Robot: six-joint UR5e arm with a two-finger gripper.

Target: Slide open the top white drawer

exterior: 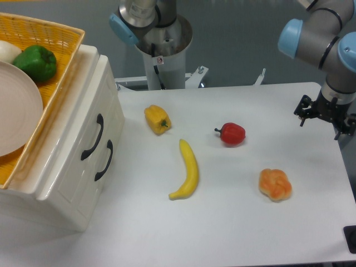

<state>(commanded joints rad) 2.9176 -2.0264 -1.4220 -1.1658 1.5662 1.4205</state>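
At the left edge of the table (311,222) stands a white cabinet (61,189) with two drawers. The top white drawer (83,125) is pushed all the way in, and its curved black handle (93,137) faces the middle of the table. The lower drawer (94,178) sits just under it with its own black handle (104,160). On top of the cabinet sits a yellow basket (53,41). In it are a green pepper (36,62), a pale plate (19,108) and a bit of something white in the corner.

Near the middle of the table lie a yellow pepper (157,119) and a banana (187,172). To the right of them is a red pepper (232,133), and nearer the front edge is an orange lumpy thing (275,184).

At the right edge, far from the cabinet, hangs the black gripper (325,115) under the arm (328,39). It holds nothing. It is fully open.
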